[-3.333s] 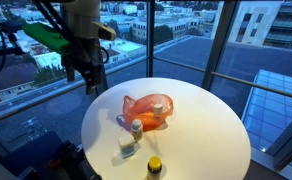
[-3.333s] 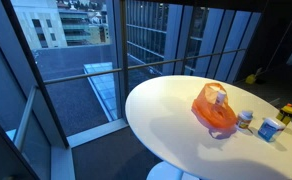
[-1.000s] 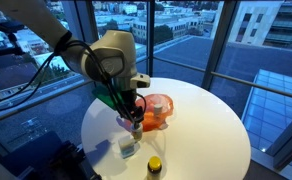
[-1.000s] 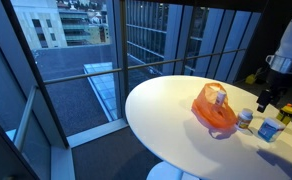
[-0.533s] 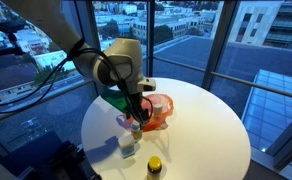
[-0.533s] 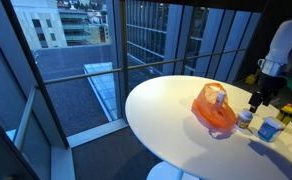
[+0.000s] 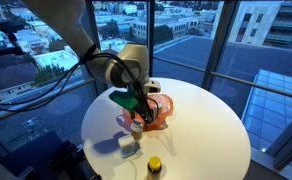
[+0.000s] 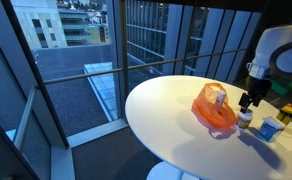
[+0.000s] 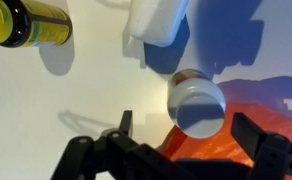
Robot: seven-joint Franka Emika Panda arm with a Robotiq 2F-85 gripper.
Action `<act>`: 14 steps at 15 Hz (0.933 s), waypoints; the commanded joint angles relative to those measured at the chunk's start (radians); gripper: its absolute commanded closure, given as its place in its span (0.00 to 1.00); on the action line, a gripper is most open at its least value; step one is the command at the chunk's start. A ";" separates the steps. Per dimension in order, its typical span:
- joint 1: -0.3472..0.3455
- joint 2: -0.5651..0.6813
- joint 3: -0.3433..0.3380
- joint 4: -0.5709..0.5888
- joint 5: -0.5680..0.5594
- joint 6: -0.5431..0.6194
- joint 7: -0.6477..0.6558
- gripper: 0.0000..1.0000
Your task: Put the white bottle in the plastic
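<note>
The white bottle (image 9: pixel 196 103) stands upright on the round white table (image 7: pixel 201 140), right beside the orange plastic bag (image 9: pixel 248 142). It also shows in both exterior views (image 7: pixel 137 127) (image 8: pixel 245 119), as does the bag (image 7: pixel 158 110) (image 8: pixel 214 108). My gripper (image 9: pixel 189 130) is open and empty. It hangs just above the bottle, one finger on each side of it, not touching it. It shows over the bottle in both exterior views (image 7: pixel 138 112) (image 8: pixel 248 101).
A pale squarish container (image 9: pixel 158 18) (image 7: pixel 129 147) (image 8: pixel 270 129) and a dark bottle with a yellow cap (image 9: pixel 26 20) (image 7: pixel 154 165) (image 8: pixel 287 113) stand near the white bottle. Glass walls surround the table, and its edge is close.
The arm has swung in from the table's side and come down over the white bottle. The bottle, bag and other containers have not moved.
</note>
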 commanded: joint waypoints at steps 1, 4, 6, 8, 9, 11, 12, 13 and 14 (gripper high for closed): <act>0.019 0.036 0.002 0.044 0.021 -0.019 -0.012 0.00; 0.030 0.044 0.001 0.048 0.018 -0.028 -0.012 0.00; 0.033 0.038 0.004 0.045 0.023 -0.044 -0.021 0.21; 0.038 0.028 0.002 0.042 0.015 -0.064 -0.015 0.42; 0.040 0.022 0.001 0.041 0.011 -0.079 -0.012 0.51; 0.047 0.010 -0.003 0.046 -0.003 -0.114 0.004 0.68; 0.051 -0.003 -0.004 0.054 -0.009 -0.137 0.012 0.73; 0.052 -0.013 -0.003 0.058 -0.012 -0.158 0.014 0.77; 0.053 -0.025 -0.001 0.064 -0.010 -0.181 0.011 0.81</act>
